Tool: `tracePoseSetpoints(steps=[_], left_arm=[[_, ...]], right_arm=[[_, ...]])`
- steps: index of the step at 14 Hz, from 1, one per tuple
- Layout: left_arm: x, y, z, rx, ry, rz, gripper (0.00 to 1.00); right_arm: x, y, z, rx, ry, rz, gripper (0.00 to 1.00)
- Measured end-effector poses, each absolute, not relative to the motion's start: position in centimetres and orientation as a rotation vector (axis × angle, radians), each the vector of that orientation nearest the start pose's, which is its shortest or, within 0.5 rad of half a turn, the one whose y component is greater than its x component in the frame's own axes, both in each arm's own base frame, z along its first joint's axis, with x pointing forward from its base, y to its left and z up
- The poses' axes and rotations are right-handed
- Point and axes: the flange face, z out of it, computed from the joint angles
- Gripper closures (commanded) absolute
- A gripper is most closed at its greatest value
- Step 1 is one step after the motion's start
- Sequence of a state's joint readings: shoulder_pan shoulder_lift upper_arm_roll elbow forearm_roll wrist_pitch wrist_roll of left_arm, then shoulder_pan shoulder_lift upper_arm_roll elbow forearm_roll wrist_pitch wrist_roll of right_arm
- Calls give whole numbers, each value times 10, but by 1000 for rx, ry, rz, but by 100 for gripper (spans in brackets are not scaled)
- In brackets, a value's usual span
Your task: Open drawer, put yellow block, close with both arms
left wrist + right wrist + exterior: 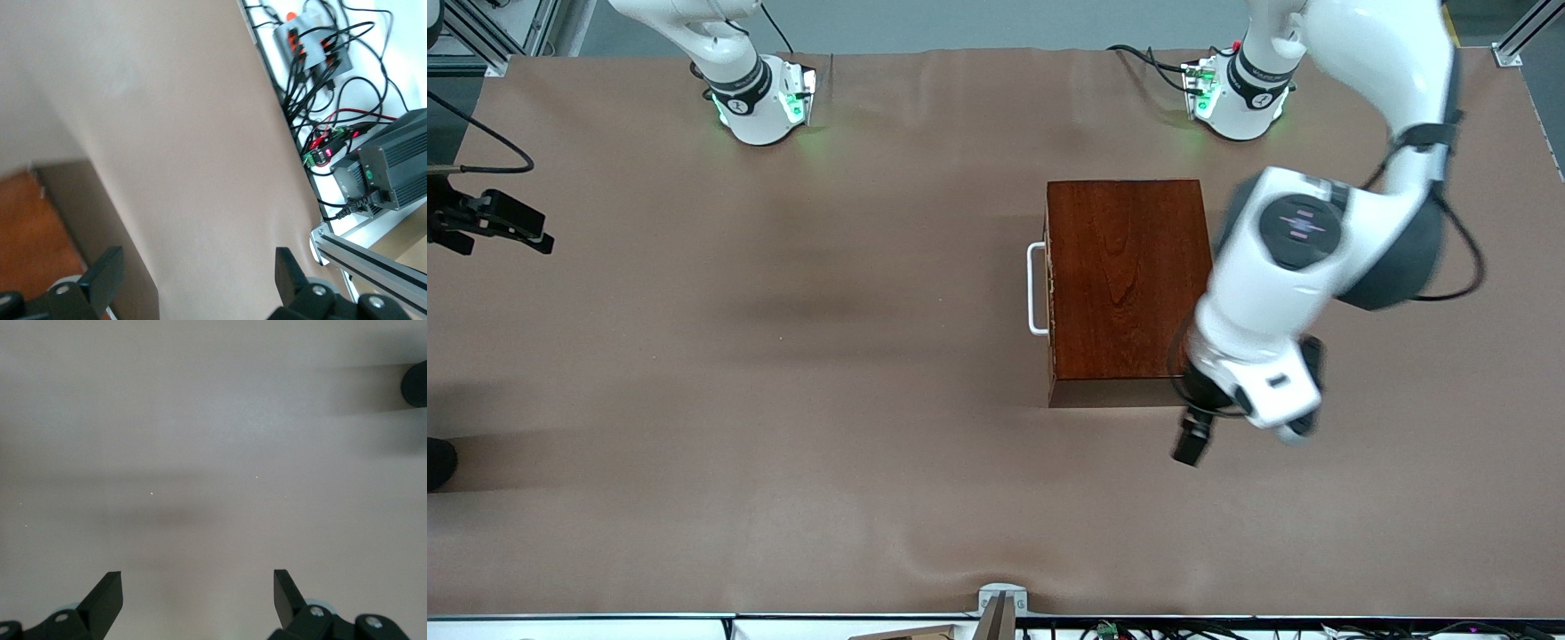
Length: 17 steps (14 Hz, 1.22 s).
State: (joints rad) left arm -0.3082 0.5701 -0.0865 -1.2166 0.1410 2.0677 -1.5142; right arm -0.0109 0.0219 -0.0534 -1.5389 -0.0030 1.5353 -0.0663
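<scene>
The dark mahogany box (pixel 1125 284) stands toward the left arm's end of the table. Its drawer is shut, with the white bar handle (pixel 1037 289) facing the right arm's end. The yellow block is out of view. My left gripper (pixel 1192 442) hangs open and empty over the table, just off the box's corner nearest the front camera. In the left wrist view its open fingers (pixel 198 267) frame bare table, with the box (pixel 40 227) beside one finger. My right gripper (pixel 525 229) waits over the table edge at the right arm's end, open and empty (pixel 198 590).
A dark round object (pixel 438 462) sits at the table edge at the right arm's end and also shows in the right wrist view (pixel 415 383). Cables and an electronics box (pixel 320 47), a black power unit (pixel 393 160) and a metal rail (pixel 360 257) lie off the table's edge.
</scene>
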Motion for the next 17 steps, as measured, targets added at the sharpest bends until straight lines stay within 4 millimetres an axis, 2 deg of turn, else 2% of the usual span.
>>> tracePoseSetpoints(steps=[3, 5, 7, 12, 17], left_arm=[[721, -199, 475, -2965, -1453, -377, 0], [729, -164, 474, -3033, -1278, -385, 0], [733, -146, 472, -3074, -1133, -391, 0], [730, -125, 466, -3140, -710, -333, 0], [721, -81, 462, -3157, -156, -171, 0]], right_arm=[[557, -36, 624, -3144, -2, 41, 0], [557, -36, 624, -3144, -2, 41, 0], [557, -36, 624, -3144, -2, 41, 0], [557, -36, 624, -3144, -1, 41, 0], [557, -36, 624, -3144, -1, 41, 0]])
